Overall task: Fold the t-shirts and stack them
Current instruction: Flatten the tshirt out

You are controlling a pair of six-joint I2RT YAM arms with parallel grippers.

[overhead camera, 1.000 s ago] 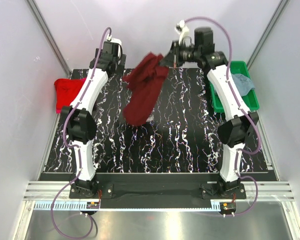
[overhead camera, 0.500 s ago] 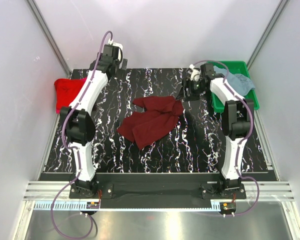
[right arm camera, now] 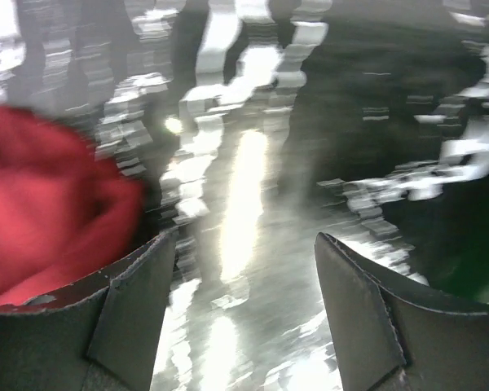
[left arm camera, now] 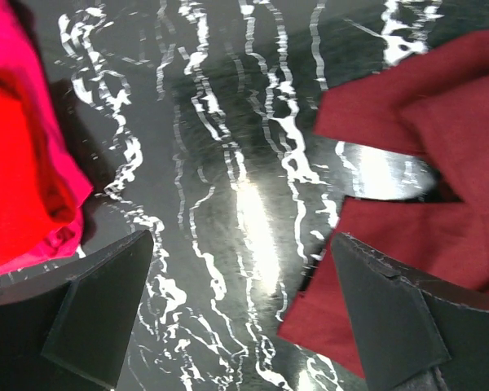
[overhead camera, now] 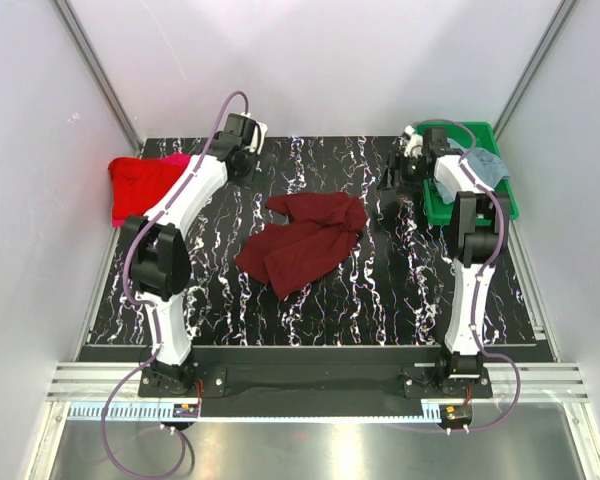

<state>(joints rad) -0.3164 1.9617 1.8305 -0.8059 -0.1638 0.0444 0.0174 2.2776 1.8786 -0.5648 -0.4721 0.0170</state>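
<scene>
The black marbled table [overhead camera: 380, 290] now carries the dark maroon t-shirt [overhead camera: 305, 240], which a second ago hangs in the air from the right arm at the far side. It lies at the middle of the table as a rumpled heap, doubled over itself with loose flaps. It is neither flat nor folded, and its shape is unchanged from half a second ago, so it has settled.

At the far left edge the bright red t-shirt [overhead camera: 138, 183] sits folded, with the pink t-shirt [overhead camera: 176, 159] showing as a sliver at its far side, touching it. Which of the two is on top I cannot tell. On the far right the green tray [overhead camera: 435, 205] holds the grey-blue t-shirt [overhead camera: 483, 166], bunched up.

The right gripper [right arm camera: 246, 244] has let go and drawn back toward the tray. Its fingers are spread with nothing between them, and the maroon cloth is off to its left. The left gripper [left arm camera: 243, 244] has swung in from the far left. It is also spread and empty over bare table, between the red and pink pile and the maroon cloth.

I judge the drop did not spread the shirt. It needs flattening before any fold, and the grey-blue one is not yet started.
</scene>
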